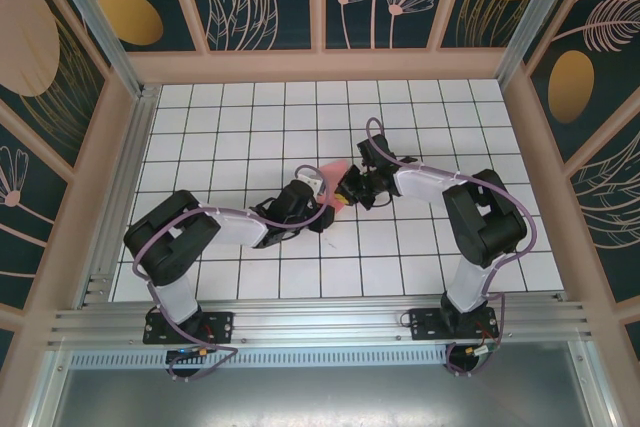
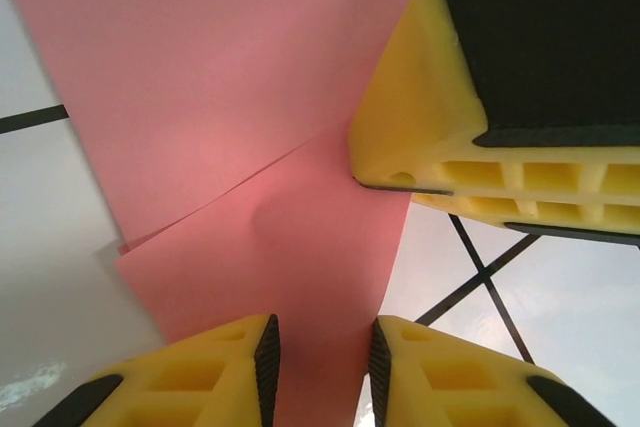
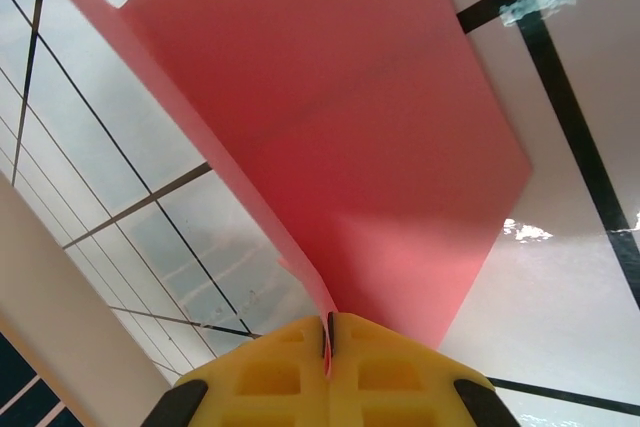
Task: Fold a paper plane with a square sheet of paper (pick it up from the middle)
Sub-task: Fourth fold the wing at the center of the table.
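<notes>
Right gripper (image 3: 328, 325) clamped on the square sheet of paper (image 3: 380, 147); left gripper (image 2: 322, 337) part-way apart at the same sheet.

Right fingers are pressed together with the pink edge pinched between the pads, and the sheet fans out from them over the white tiled table (image 3: 560, 277), one flap curling up. The left fingers stand with a clear gap and the paper shows in it; can't tell if either pad touches. In the left wrist view the right gripper's yellow fingers bite the sheet's right edge, near the left fingertips. A diagonal layer edge crosses the sheet, so it's partly doubled over. In the top view both grippers meet near table centre, with the paper between and just behind them.
</notes>
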### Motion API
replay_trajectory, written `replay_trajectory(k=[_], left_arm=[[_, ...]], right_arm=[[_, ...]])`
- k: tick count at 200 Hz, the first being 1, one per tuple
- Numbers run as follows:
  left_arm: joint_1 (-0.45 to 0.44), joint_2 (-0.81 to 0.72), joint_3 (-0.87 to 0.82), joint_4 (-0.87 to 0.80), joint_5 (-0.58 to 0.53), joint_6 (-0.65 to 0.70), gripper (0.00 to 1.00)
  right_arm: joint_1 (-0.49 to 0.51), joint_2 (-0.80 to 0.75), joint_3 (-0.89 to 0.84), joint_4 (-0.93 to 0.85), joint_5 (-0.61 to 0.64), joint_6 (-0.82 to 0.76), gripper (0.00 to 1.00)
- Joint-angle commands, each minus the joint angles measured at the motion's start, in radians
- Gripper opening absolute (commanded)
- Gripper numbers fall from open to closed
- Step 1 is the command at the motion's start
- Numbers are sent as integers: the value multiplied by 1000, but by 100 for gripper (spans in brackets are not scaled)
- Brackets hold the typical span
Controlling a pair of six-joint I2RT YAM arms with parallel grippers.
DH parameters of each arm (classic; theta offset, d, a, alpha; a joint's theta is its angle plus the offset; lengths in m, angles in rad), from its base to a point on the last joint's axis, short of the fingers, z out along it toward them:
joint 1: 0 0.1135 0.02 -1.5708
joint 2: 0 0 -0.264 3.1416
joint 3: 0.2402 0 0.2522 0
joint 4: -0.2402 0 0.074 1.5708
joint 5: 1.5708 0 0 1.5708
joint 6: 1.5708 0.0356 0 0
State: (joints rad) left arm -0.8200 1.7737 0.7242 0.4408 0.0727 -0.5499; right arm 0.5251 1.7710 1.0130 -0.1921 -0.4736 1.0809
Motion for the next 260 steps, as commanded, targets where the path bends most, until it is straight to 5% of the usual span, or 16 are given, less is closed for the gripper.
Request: replay_trajectory(k=[1,78,193,226,260], left_arm=[[0,20,20,-23,-31,1,34],[-17,-14,9,-48,-68,55,45],[-45,-34,6,-76,-113,132,18],[-44,-28,-9,-57,-105,126,11],[-45,-36,-49,-2,-101,100,8]], right_arm=[[-4,17,23,-45,-34,28,0],[-6,20,21,-61,-11,75,0],[-16,11,3,-42,-26,75,0],[-26,2,12,-27,-49,51,14],[-55,-35,8,7,-67,-21,41]])
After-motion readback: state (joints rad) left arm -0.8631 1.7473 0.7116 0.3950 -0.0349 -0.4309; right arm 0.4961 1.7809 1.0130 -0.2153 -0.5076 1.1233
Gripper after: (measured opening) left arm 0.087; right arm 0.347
